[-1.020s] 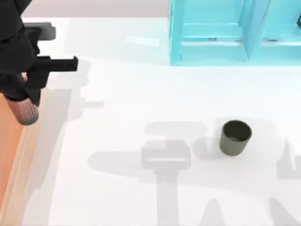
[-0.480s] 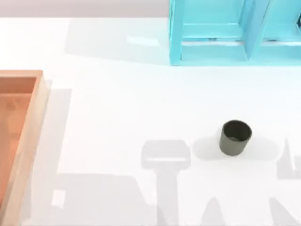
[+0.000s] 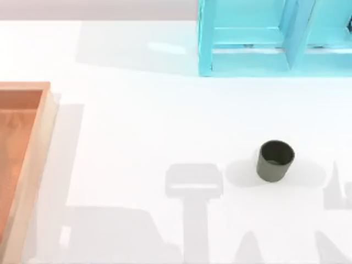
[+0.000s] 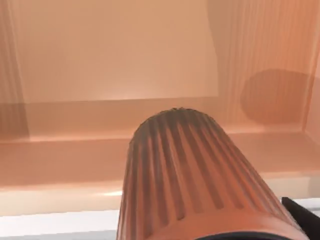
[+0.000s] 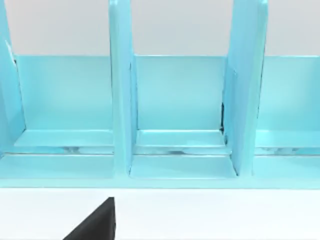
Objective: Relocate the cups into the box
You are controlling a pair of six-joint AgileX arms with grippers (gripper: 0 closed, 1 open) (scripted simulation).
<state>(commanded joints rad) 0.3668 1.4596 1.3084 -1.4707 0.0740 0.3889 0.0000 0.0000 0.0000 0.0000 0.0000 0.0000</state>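
Observation:
The olive-green cup [image 3: 275, 160] stands upright on the white table, right of the middle in the top view. The box [image 3: 34, 148] lies at the table's left edge, showing its light wooden rim and orange-brown inside. In the left wrist view the ribbed reddish-brown cup [image 4: 195, 175] hangs close up over the box's inside [image 4: 115, 55], just past its wooden rim [image 4: 55, 197]. My left gripper holds it, and a black finger [image 4: 301, 218] shows beside the cup. A black finger [image 5: 95, 225] of my right gripper shows low before the turquoise shelf.
A turquoise shelf-like frame [image 3: 275, 38] with upright dividers [image 5: 122, 100] stands at the table's back right. White tabletop stretches between the box and the olive cup. Arm shadows fall across the front of the table.
The left arm, carrying the reddish-brown cup, has moved left out of the top view, uncovering the box's corner. The olive cup has not moved.

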